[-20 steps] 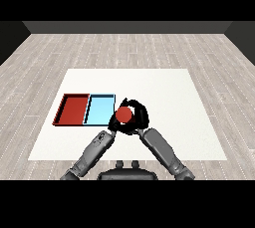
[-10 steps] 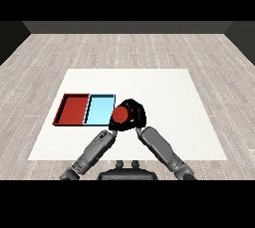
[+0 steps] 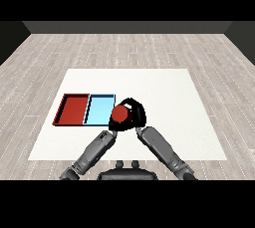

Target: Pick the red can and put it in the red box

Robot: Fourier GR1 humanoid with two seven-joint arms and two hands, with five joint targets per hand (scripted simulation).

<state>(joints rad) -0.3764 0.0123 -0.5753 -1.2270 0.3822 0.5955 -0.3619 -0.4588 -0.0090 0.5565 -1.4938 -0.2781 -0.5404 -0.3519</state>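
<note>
- right hand: black fingers curled round the red can, holding it; the can's round red top faces the camera.
- the can sits just beside the light blue tray, at that tray's right edge, near its lower right corner; whether the can is lifted off the white table or resting on it cannot be told from this view.
- red tray: lies to the left of the blue one, the two touching side by side; the can is not in it, and the blue tray lies between the can and the red tray.
- right forearm: grey, comes in from the lower right and slants up and left to the hand.
- left forearm: grey, comes in from the lower left and slants up toward the can; its upper end lies just below the can.
- left hand: hidden behind or beneath the can and the right hand; finger state cannot be told.
- grey plank floor surrounds the table.
</note>
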